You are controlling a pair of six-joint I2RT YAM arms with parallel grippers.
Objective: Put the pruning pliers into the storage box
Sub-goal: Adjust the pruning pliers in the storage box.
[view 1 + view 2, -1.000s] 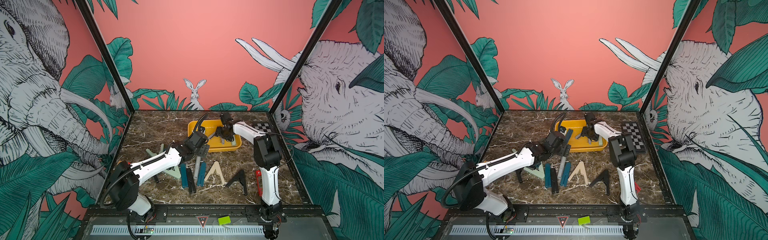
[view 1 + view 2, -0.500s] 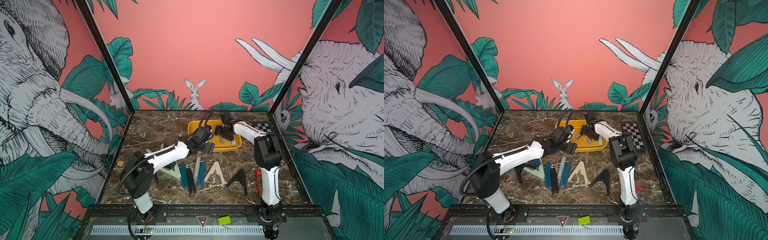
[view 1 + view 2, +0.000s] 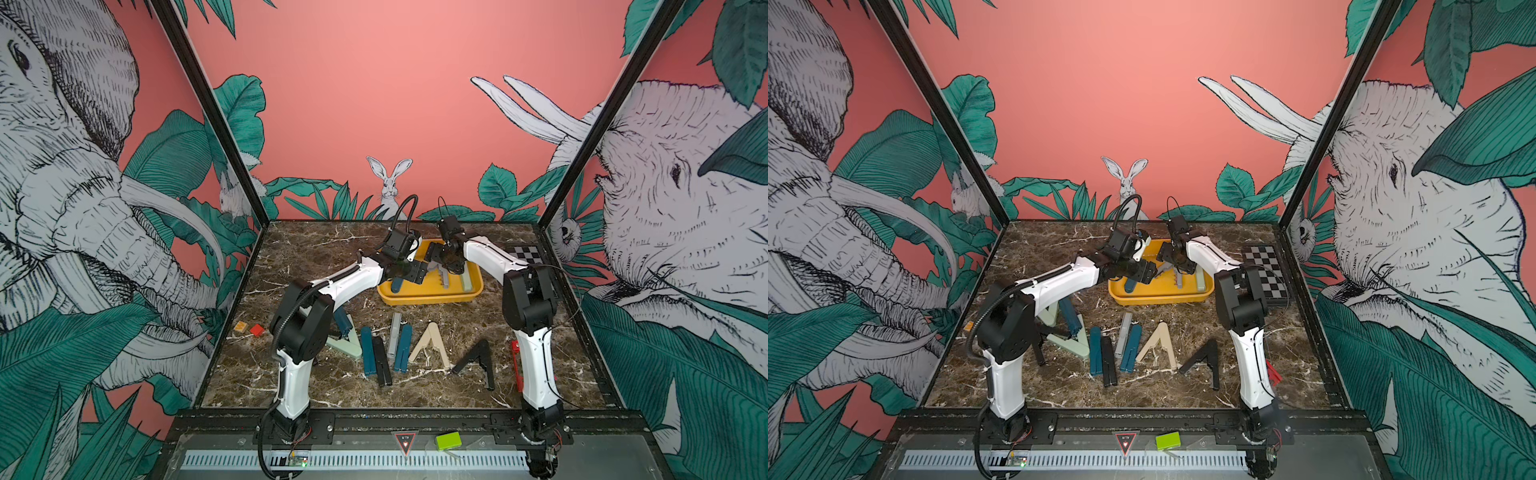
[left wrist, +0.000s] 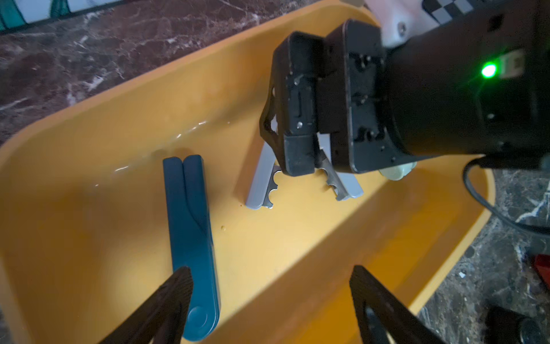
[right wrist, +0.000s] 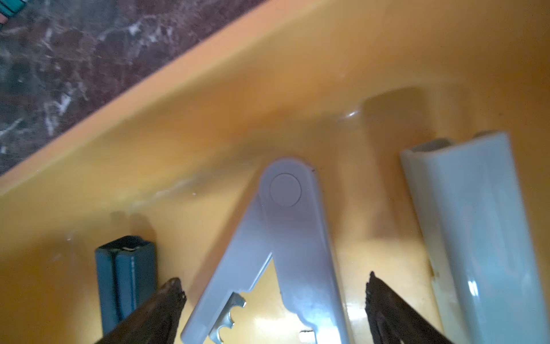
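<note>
The yellow storage box (image 3: 428, 298) (image 3: 1158, 297) stands at the back middle. Three pruning pliers lie in it: a folded teal one (image 4: 190, 223) (image 5: 125, 268), a grey V-shaped one (image 5: 288, 208) (image 4: 262, 178) and a pale mint one (image 5: 476, 223). My left gripper (image 4: 268, 275) (image 3: 411, 274) hangs open over the box's left end, one fingertip (image 4: 178, 280) just above the teal pliers' hinge end. My right gripper (image 5: 272, 283) (image 3: 442, 266) is open astride the grey pliers, both fingers apart from it.
Several more pliers lie on the marble in front of the box: mint (image 3: 347, 351), teal (image 3: 366, 351), black (image 3: 381, 363), grey (image 3: 395, 338), beige (image 3: 430, 345), black V (image 3: 478, 361), thin red (image 3: 516, 365). Two small blocks (image 3: 248, 329) sit at left; a chequered board (image 3: 524, 253) at back right.
My left arm has swung its gripper from the box's near-left side to over the box. The right gripper stayed in the box and its jaws have spread wider.
</note>
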